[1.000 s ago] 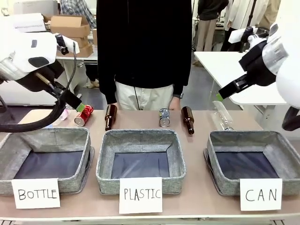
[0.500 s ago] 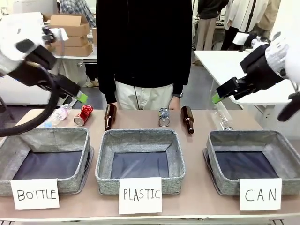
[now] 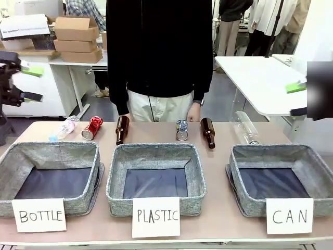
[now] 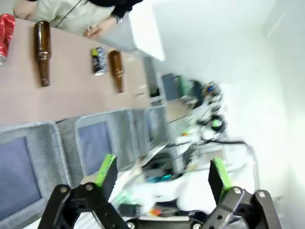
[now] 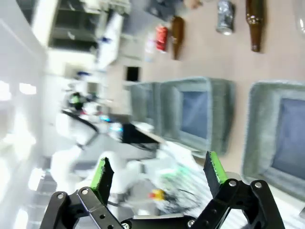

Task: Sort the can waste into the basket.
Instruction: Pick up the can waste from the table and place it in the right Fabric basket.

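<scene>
The shiny red can (image 3: 92, 128) lies on its side at the table's far left, and the silver can with dark print (image 3: 182, 130) lies at the far middle. The grey basket carded CAN (image 3: 240, 173) stands at the front right with only its dark lining showing inside. My left gripper (image 3: 32, 83) hangs open at the left edge, above and well away from the red can. At the right edge my right gripper (image 3: 296, 99) is open too, above the CAN basket's far corner. The left wrist view shows open fingers (image 4: 106, 169), the red can (image 4: 5, 31) and the silver can (image 4: 99, 61). From the right wrist I see the silver can (image 5: 225, 16) and the CAN basket (image 5: 252, 133).
Two brown glass bottles (image 3: 122, 129) (image 3: 208, 133) and two clear plastic bottles (image 3: 65, 127) (image 3: 245, 127) lie in the same far row. Baskets carded BOTTLE (image 3: 15, 156) and PLASTIC (image 3: 117, 172) stand beside the CAN basket. A person stands at the far edge, one hand (image 3: 195, 112) by the silver can.
Both arms have drawn back out toward the picture's sides, the left one away from the red can. Both grippers stay open. Cans and bottles have not moved.
</scene>
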Robot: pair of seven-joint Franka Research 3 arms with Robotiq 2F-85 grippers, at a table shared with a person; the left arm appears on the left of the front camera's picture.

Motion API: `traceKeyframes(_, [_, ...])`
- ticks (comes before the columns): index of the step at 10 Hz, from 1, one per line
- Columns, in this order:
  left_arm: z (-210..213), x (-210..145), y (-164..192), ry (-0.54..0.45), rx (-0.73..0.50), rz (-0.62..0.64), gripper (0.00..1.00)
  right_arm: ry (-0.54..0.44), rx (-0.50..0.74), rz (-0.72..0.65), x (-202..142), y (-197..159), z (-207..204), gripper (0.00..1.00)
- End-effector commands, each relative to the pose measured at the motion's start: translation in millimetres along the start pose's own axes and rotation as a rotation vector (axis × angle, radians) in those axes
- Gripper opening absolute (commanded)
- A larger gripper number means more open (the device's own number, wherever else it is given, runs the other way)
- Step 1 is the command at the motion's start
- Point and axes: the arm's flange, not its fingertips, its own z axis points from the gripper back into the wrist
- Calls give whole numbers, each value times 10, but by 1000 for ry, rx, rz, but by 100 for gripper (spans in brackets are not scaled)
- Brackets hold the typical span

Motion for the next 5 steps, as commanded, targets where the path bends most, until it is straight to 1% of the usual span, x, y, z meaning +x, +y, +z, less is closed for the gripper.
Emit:
traceKeyframes(1, [-99,-303,208,-215,-193,203,100,-297,309,-310,-14,-113,-63,100])
traceKeyframes(2, [-115,-338,212,-193,-91,149,100,-319,192,-272,-30,-101,-105,100])
traceKeyframes(3, [99,65,101,-89,-97,121,100,-77,105,-116,68,-96,137,100])
traceKeyframes(5, [99,65,101,-89,-97,121,100,-77,105,-116,68,-96,137,100])
